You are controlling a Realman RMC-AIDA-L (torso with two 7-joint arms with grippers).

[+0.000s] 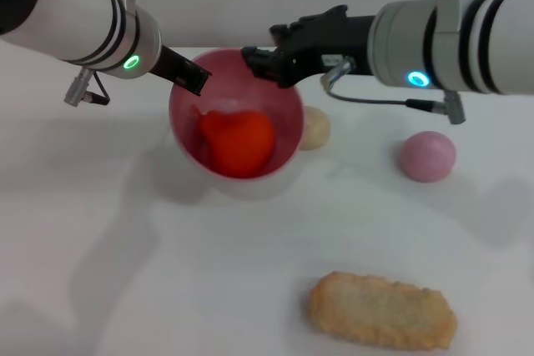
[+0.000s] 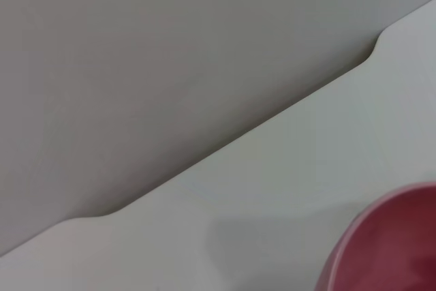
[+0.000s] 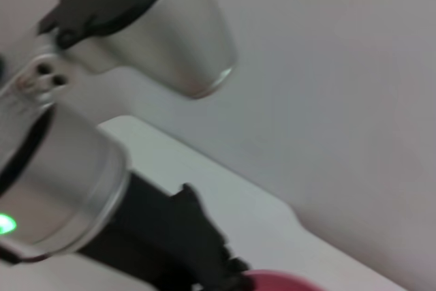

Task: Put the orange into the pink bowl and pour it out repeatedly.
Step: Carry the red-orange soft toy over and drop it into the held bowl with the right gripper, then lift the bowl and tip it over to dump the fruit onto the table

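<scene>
Right now I see the pink bowl [image 1: 236, 122] lifted and tipped toward me in the head view, its mouth facing the camera, with the orange [image 1: 237, 142] sitting inside against the lower wall. My left gripper [image 1: 190, 77] is on the rim at about ten o'clock of the bowl's opening, clamped onto the pink bowl there. My right gripper [image 1: 265, 65] reaches in from the other side and sits at roughly one o'clock on the rim; it is touching or right beside the edge, but I cannot tell whether its fingers are pinched or released.

Off the bowl's three o'clock side, a small beige ball [image 1: 314, 127] rests on the white table [image 1: 125, 273], partly hidden behind the bowl wall. Further toward three o'clock lies a dull pink ball [image 1: 427, 156], well apart from the bowl. Toward five o'clock, near my edge of the table, is a flat breaded piece [image 1: 382, 310].

From the left wrist I get only a curve of the bowl [image 2: 388, 243] and table. From the right wrist I see the left arm [image 3: 61, 195] and a sliver of bowl rim [image 3: 276, 281].
</scene>
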